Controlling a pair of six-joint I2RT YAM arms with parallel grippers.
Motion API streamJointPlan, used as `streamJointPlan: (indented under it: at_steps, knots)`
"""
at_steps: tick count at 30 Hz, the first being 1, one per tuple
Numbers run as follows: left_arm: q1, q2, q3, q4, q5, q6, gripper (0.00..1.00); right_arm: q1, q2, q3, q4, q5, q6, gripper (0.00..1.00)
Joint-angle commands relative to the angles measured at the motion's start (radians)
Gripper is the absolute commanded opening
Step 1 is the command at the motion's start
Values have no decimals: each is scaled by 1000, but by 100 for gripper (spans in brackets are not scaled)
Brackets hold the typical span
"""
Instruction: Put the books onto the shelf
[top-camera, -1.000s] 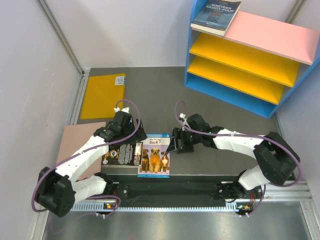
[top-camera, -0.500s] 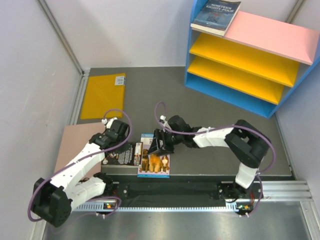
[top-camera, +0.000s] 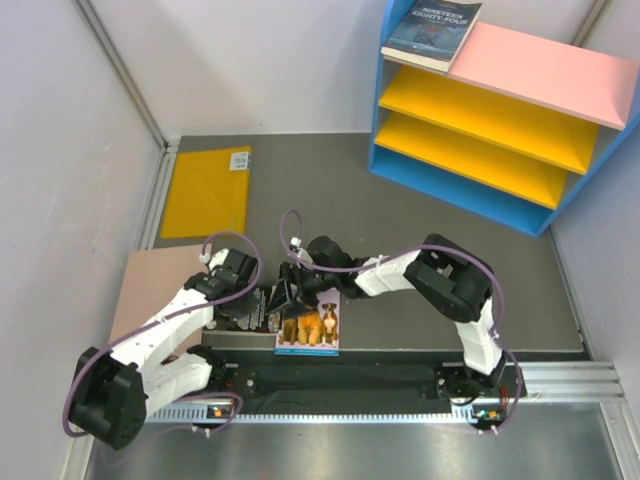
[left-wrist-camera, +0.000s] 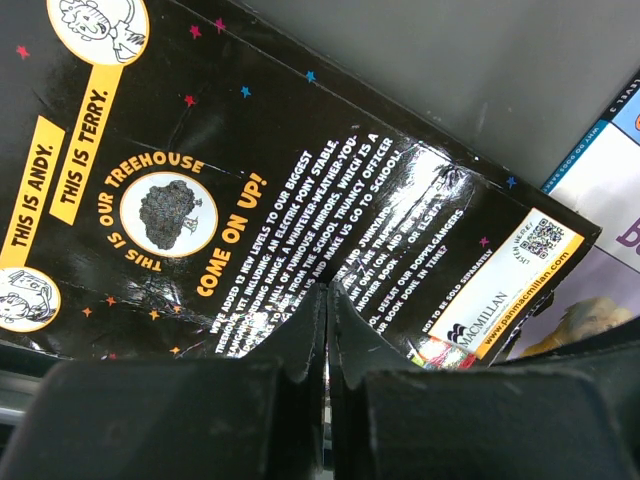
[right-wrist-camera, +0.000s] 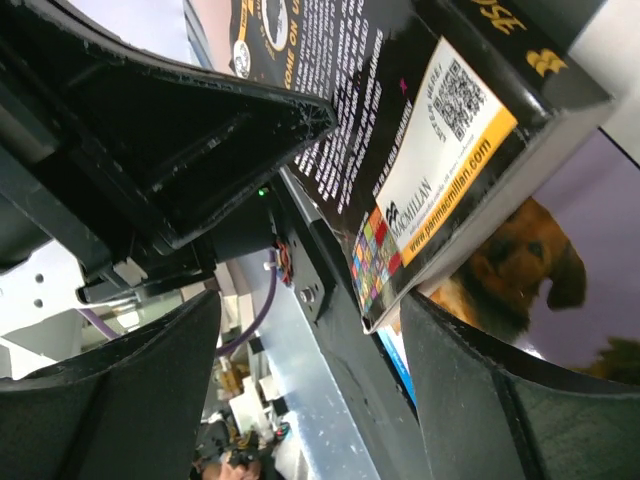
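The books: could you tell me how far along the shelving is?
Done: one navy book lies on the shelf's pink top. In hand: open right gripper straddles the black book's corner, shut left gripper above it. Left: that and the dog book.

White arm links (top-camera: 160, 325), black joints (top-camera: 455, 278), purple cables (top-camera: 67, 400)

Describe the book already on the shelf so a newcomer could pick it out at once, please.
Find the blue-sided shelf at the far right corner. The dark navy book lies on the left end of its pink top board. Unlike the black book and the dog book on the table, its cover reads Nineteen Eighty-Four.
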Motion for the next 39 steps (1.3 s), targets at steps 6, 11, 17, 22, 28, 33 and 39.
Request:
streamJointPlan:
  at_steps: [6,11,17,22,28,33,39]
  knots:
    - [5,58,-43,92,50,-9,0,33,46,110,48,-14,35,70]
    - [5,61,-46,106,66,-3,0,33,36,106,-3,12,1,69]
    - [5,14,-7,92,55,0,0,36,63,136,-27,8,-16,7]
    - [6,-98,64,36,-26,20,8,30,30,132,-96,45,-62,0]
    - [6,-175,161,43,-40,72,44,-45,-57,37,-79,78,-77,0]
    - [6,-193,161,89,24,86,56,-156,-146,-47,-41,75,-88,0]
    - [6,-167,92,131,52,73,57,-249,-230,-84,-118,65,-146,0]
